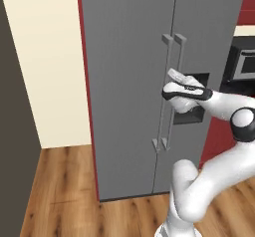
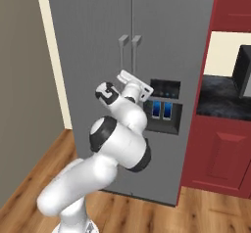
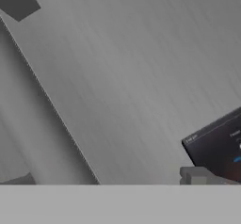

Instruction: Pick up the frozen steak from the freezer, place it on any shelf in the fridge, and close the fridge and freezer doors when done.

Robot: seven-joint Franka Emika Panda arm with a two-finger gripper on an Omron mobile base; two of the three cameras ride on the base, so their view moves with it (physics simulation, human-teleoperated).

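Both of the fridge and freezer doors are shut: the wider fridge door point(image 1: 124, 81) on the left, and the narrower freezer door point(image 1: 209, 32) with its dark dispenser recess point(image 2: 164, 104) on the right. Their vertical bar handles point(image 1: 172, 91) stand side by side at the seam. My gripper point(image 1: 174, 76) point(image 2: 128, 76) is up against the freezer door beside the handles, level with the top of the dispenser. Its fingertips show spread apart at the bottom of the hand view. The hand view is very close to the grey door face point(image 3: 132, 68), with the dispenser corner point(image 3: 216, 145) at the right. The frozen steak and the shelf are hidden behind the doors.
Red cabinets point(image 2: 220, 144) and a dark countertop point(image 2: 220, 92) adjoin the unit on the right, with a microwave point(image 1: 241, 64) above. A cream wall point(image 1: 50, 57) and a dark panel point(image 1: 15, 131) stand to the left. Wooden floor point(image 1: 64, 191) lies in front.
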